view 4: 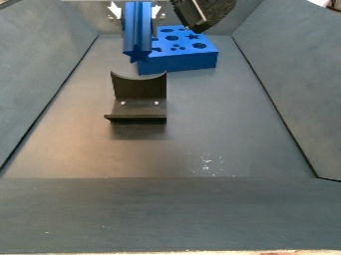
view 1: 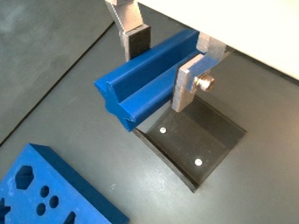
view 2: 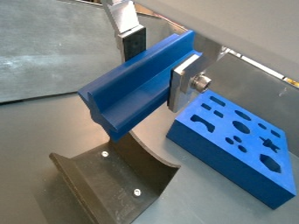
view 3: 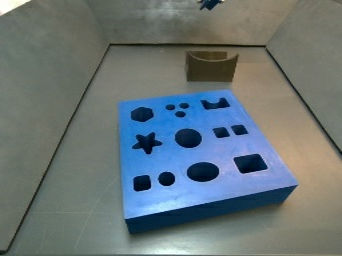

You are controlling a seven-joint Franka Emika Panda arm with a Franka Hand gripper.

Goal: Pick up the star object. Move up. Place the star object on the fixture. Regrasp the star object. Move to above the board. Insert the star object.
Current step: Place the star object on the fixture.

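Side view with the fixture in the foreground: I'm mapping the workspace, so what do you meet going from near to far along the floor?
Fixture → board. The gripper holds the star object above the fixture, off the floor.

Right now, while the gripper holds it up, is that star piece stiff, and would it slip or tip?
The star piece looks like stiff, smooth plastic, so it probably won't bend. The gripper clamps it near the middle above the fixture, but it might still pivot or slip.
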